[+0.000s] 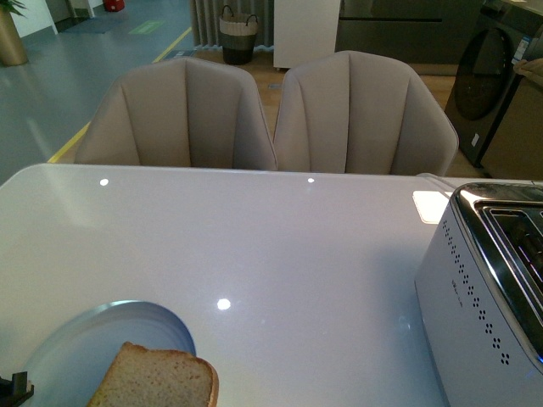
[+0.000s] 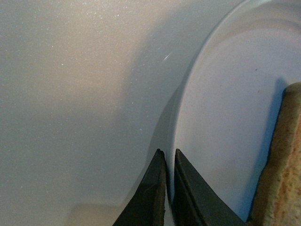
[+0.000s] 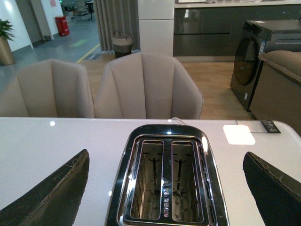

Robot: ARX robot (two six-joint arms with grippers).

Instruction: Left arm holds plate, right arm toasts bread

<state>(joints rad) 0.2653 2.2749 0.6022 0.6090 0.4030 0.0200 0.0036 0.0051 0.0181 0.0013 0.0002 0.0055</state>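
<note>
At the table's near left corner the left gripper pinches the plate's rim (bread lies on it); the right gripper hangs spread wide above the toaster.

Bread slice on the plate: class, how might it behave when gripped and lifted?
The bread slice looks thick, so it probably holds shape rather than flopping. Its porous crumb suggests it is light and would dent if squeezed hard. Lying flat on the plate, it should not roll.
</note>
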